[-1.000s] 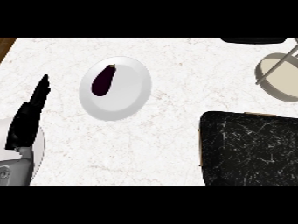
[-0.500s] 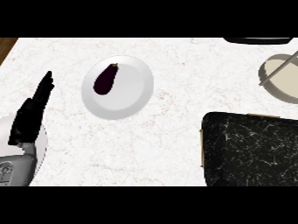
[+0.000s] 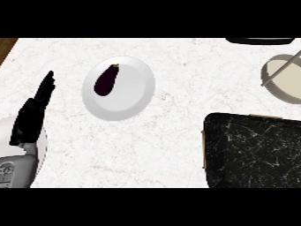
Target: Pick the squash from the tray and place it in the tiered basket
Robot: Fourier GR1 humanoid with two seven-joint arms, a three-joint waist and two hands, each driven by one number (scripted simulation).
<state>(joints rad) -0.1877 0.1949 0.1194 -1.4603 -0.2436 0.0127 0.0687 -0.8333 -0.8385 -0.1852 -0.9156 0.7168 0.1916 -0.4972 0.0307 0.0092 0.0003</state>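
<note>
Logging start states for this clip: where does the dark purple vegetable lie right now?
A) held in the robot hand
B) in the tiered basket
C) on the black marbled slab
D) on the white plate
D: the dark purple vegetable lies on the white plate, apart from the left robot hand, which rests open at the view's left.

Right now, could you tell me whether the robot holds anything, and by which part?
Nothing is held: the left hand is open; the dark vegetable lies on the plate.
</note>
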